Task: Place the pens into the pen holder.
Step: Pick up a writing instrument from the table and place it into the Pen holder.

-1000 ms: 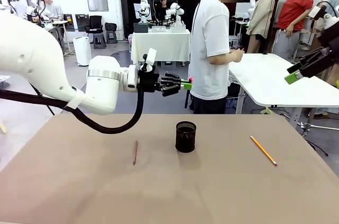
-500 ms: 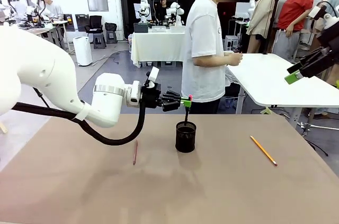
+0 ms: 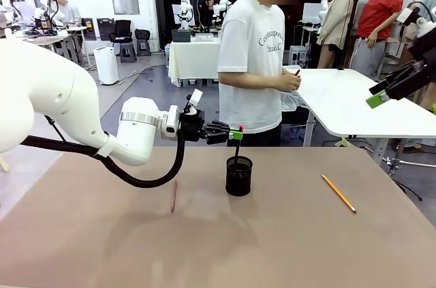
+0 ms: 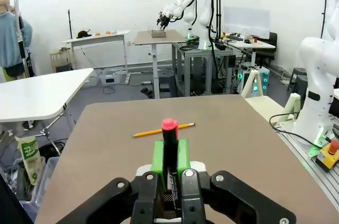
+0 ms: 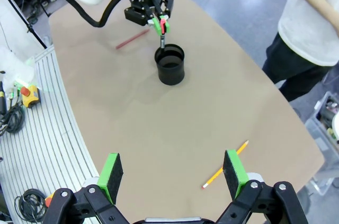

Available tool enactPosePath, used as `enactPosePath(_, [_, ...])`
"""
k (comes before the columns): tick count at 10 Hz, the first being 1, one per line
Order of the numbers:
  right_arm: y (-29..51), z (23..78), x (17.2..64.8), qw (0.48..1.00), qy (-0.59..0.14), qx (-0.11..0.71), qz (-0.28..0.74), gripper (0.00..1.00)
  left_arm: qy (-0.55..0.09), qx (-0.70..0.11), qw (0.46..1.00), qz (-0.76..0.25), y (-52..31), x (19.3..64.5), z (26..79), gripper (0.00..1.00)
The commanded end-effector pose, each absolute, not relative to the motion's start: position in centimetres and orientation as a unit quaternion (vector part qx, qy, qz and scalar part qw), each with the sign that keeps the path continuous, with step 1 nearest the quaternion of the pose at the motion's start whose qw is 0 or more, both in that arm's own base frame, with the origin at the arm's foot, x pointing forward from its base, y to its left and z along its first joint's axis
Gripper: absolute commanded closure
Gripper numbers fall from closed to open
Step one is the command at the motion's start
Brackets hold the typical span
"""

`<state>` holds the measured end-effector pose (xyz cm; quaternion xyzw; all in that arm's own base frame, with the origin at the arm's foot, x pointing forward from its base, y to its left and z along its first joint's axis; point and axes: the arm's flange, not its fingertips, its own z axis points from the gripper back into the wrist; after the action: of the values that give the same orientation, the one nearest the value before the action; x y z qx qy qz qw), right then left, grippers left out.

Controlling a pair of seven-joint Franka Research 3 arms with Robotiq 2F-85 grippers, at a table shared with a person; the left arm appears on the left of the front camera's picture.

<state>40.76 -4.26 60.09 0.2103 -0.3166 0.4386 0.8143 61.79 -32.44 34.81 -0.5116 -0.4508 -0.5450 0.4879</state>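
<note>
The job has only just begun. No pen sits loose yet in the small black wire-mesh cup (image 3: 238,176). The left gripper (image 3: 235,135) hangs right above the cup. It is shut tight on the dark pen with the pink-red end (image 3: 238,146). The pen points down with its pink end up. Its bottom tip is down inside the cup. It is already partly in, but it has not been let go.

Two more wait on the brown bench (image 3: 102,247). The thin reddish-brown pen (image 3: 174,195) lies a little way to the left of the cup. The yellow-orange pencil (image 3: 338,193) lies well off to the cup's right. Both lie flat and nothing touches them. So one pen is nearly in and two are left.

The right gripper (image 5: 172,168) is high up, far from the cup, on the pencil's side. Its green pads (image 5: 111,173) are spread wide and it holds nothing.
</note>
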Motion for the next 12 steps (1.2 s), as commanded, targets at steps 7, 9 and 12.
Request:
enactPosePath(7, [-4.2, 60.1, 40.8, 0.810, -0.322, 0.216, 0.440, 0.00, -0.435, -0.526, 0.485, -0.546, -32.0, 62.4, 35.0, 0.00])
enactPosePath(9, [-4.2, 60.1, 40.8, 0.810, -0.322, 0.216, 0.440, 0.00, -0.394, -0.505, 0.513, -0.572, -29.7, 61.0, 37.4, 0.00])
enactPosePath(12, [-4.2, 60.1, 40.8, 0.810, -0.322, 0.216, 0.440, 0.00, -0.401, -0.447, 0.557, -0.574, -25.7, 58.9, 41.6, 0.00])
